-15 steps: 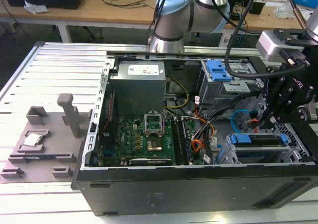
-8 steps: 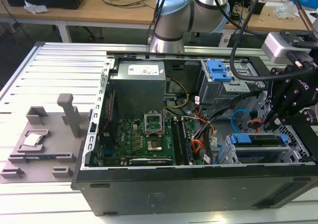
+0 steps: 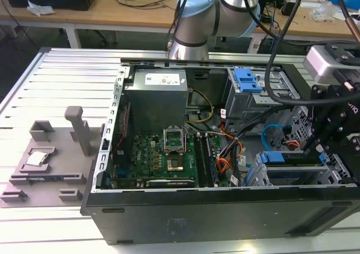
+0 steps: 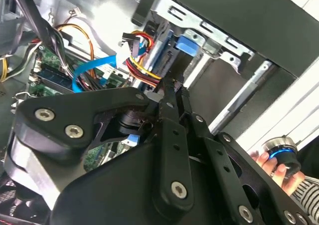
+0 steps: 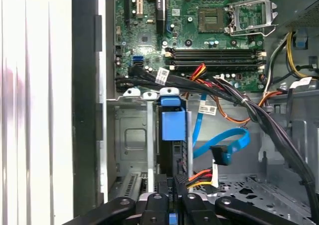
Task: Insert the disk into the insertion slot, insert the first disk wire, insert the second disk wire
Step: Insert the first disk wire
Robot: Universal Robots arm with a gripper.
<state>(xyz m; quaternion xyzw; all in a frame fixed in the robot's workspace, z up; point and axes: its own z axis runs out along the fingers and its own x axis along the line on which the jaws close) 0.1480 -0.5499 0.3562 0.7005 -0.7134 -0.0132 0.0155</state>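
Note:
The disk, silver with a bright blue bracket, sits inside the grey insertion slot; in the exterior view the disk lies in the cage at the case's front right. My gripper is at the disk's rear edge, its fingers closed together on the plug of the orange-red-black first disk wire. In the second wrist view the gripper meets the red-yellow wires. The second disk wire, light blue and looped, hangs free beside it with its dark plug loose.
The motherboard covers part of the case floor. A grey bay with a blue latch stands behind the cage. Black cable bundles cross above the disk. A hand holds a blue-ringed knob outside the case. A grey fixture plate lies at the exterior view's left.

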